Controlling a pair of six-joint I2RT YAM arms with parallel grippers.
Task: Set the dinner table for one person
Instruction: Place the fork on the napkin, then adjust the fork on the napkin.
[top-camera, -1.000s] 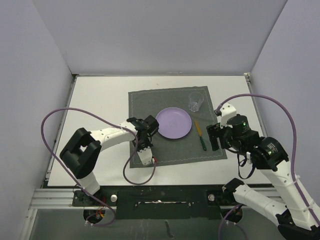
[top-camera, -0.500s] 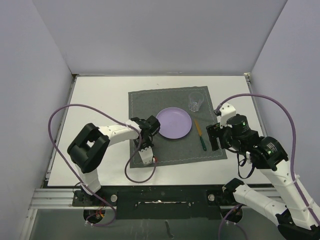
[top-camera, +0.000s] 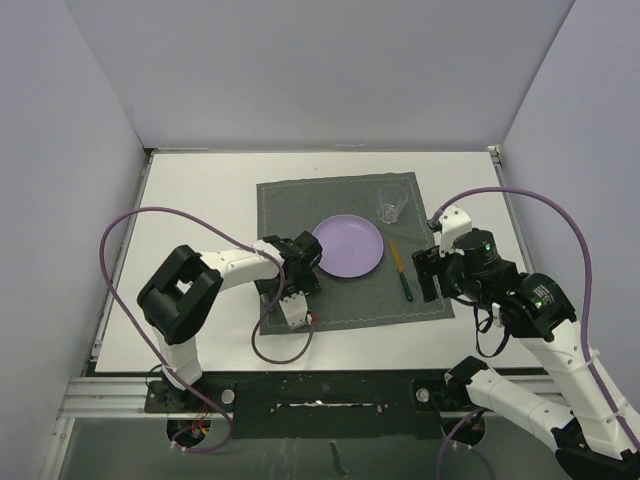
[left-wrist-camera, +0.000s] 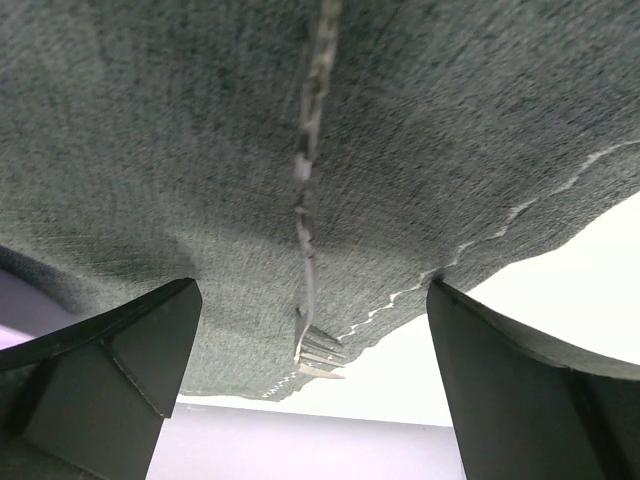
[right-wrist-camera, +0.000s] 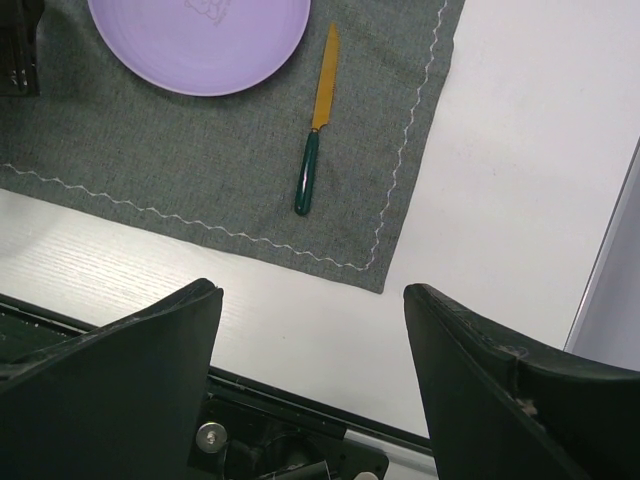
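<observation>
On the white dinner table (top-camera: 200, 205) lies a grey stitched placemat (top-camera: 300, 205) with a purple plate (top-camera: 347, 246) in its middle. A clear glass (top-camera: 391, 203) stands at the mat's far right. Right of the plate is an orange-bladed, green-handled knife (top-camera: 401, 270) (right-wrist-camera: 315, 130). A metal fork (left-wrist-camera: 305, 200) rests flat on the mat left of the plate. My left gripper (top-camera: 291, 278) (left-wrist-camera: 310, 390) hangs open low over the fork, fingers wide on either side without touching it. By the mat's right edge my right gripper (top-camera: 431, 275) (right-wrist-camera: 310, 400) hovers open and empty.
The metal rail (top-camera: 300, 385) runs along the table's near edge below both arms. Purple cables (top-camera: 130, 225) loop over the left and right sides of the table. Walls enclose the far, left and right sides. White tabletop (right-wrist-camera: 500, 150) shows right of the mat.
My left gripper has opened and let go of the fork, which now lies on the mat. The left arm's elbow has shifted slightly right. The right arm has not moved.
</observation>
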